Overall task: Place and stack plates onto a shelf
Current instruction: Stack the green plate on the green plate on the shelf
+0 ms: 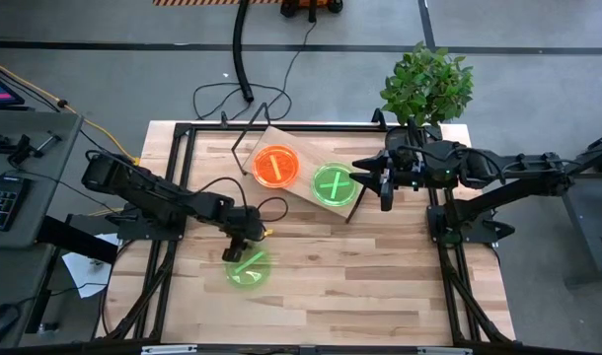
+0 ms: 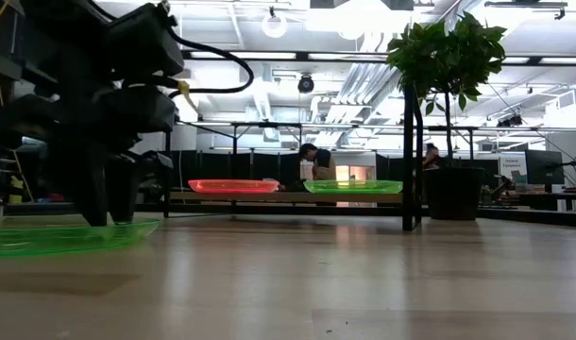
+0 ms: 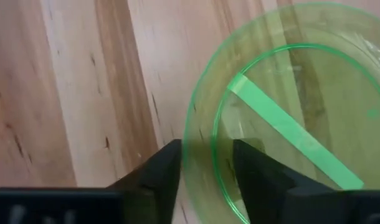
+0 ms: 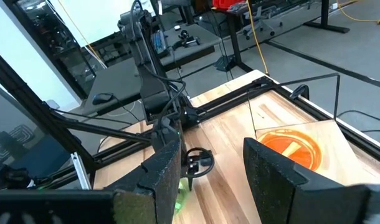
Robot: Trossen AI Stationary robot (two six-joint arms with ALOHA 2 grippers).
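A green plate with one line mark (image 1: pixel 248 266) lies flat on the table near its middle-left, and it also shows in the left wrist view (image 3: pixel 289 118) and the low view (image 2: pixel 61 236). My left gripper (image 1: pixel 240 247) (image 3: pixel 205 174) points down at the plate's far-left rim, open, with one finger outside the rim and one inside. The shelf (image 1: pixel 281 138) stands at the table's far middle. On it rest an orange plate (image 1: pixel 276 166) (image 4: pixel 293 146) and a green plate with a cross (image 1: pixel 336 185) (image 2: pixel 352 186). My right gripper (image 1: pixel 385 187) (image 4: pixel 212 168) hovers open just right of the shelf, holding nothing. My left gripper comes from above with its fingers (image 3: pixel 156 171) astride the green plate's rim (image 3: pixel 189 149) on its far-left side. A gap stays between the fingers, and I cannot tell whether either one touches the rim. The plate lies on the table.
A potted plant (image 1: pixel 426 84) stands at the table's far right corner, behind my right arm. A black cable (image 1: pixel 222 99) lies beyond the far edge. Bare wood spreads over the near and right parts of the table (image 1: pixel 380 286). People sit in the room behind (image 2: pixel 312 161).
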